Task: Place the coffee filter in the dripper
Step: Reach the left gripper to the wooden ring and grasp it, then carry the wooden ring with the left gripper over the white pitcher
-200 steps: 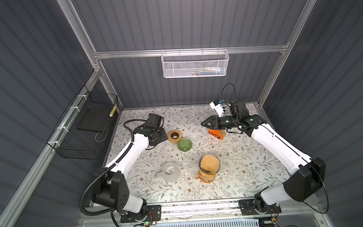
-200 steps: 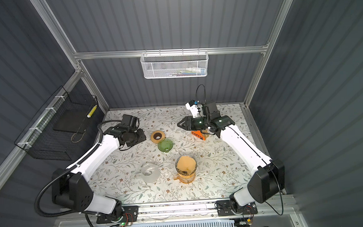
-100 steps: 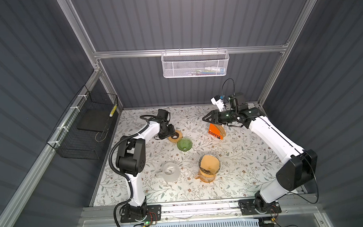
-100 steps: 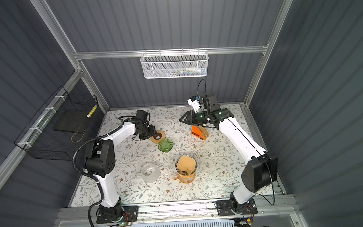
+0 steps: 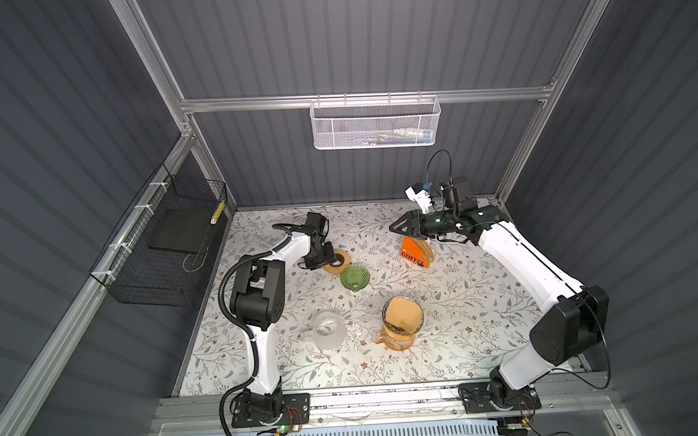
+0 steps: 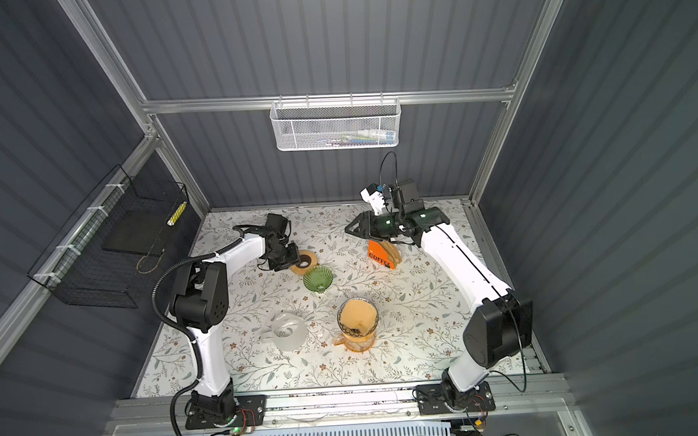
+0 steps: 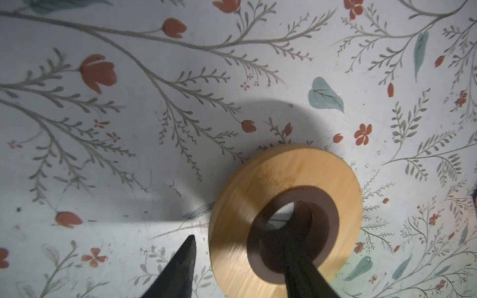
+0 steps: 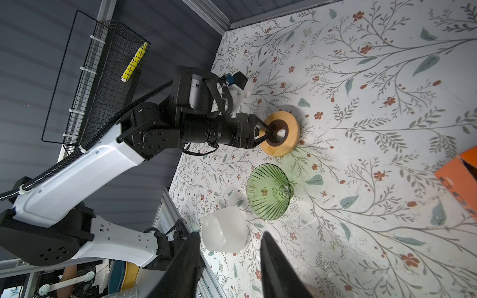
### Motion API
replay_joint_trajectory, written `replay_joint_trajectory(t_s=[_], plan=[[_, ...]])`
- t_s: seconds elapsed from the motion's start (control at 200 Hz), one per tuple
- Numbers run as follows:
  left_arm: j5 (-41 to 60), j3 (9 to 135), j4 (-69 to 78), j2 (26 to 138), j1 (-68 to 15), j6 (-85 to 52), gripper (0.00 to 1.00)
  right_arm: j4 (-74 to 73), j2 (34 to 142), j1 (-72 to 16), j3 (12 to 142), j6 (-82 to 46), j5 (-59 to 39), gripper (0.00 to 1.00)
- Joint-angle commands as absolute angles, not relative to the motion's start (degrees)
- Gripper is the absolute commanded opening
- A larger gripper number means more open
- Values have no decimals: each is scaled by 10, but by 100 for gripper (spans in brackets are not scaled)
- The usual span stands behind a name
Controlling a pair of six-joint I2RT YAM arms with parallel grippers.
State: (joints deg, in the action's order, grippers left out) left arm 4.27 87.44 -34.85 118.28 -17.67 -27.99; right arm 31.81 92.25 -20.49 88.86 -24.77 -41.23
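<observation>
Left claw [image 7: 242, 222] reached the ring [image 7: 284, 170], seemingly spread astride its rim, wrist-view only; right claw [image 8: 230, 233] spread.

So the surface [image 5: 466, 302] is a white sheet printed all over with grey-green twigs, teal leaves and little red flowers. Five things sit on it. Far and left of centre there's a flat round wooden ring [image 5: 336, 269] with a dark brown inner band. Just beside it, nearer and a touch right but not touching, is a green ribbed glass dripper [image 5: 354, 277]. Near-left of centre is a frosted white glass jug [image 5: 328, 332], and to its right an amber glass carafe [image 5: 398, 342]. Far right of centre stands an orange box [image 5: 412, 250] lettered COFFEE, well apart from the rest.
</observation>
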Motion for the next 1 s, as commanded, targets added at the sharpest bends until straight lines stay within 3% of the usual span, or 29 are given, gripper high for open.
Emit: replay_joint_trajectory(t_s=[0.0, 0.305, 0.49, 0.77, 0.996], plan=[[37, 892, -361, 1200, -177, -272, 54, 324, 927, -200, 903, -236, -425, 40], [31, 904, -367, 1216, -177, -269, 49, 322, 928, -197, 901, -238, -424, 40], [36, 903, -364, 1218, -177, -267, 38, 322, 926, -197, 900, -240, -420, 40], [43, 882, -351, 1185, -177, -268, 7, 320, 922, -197, 897, -246, -414, 40], [40, 861, -352, 1121, -177, -276, 1, 320, 906, -196, 892, -249, -408, 40]])
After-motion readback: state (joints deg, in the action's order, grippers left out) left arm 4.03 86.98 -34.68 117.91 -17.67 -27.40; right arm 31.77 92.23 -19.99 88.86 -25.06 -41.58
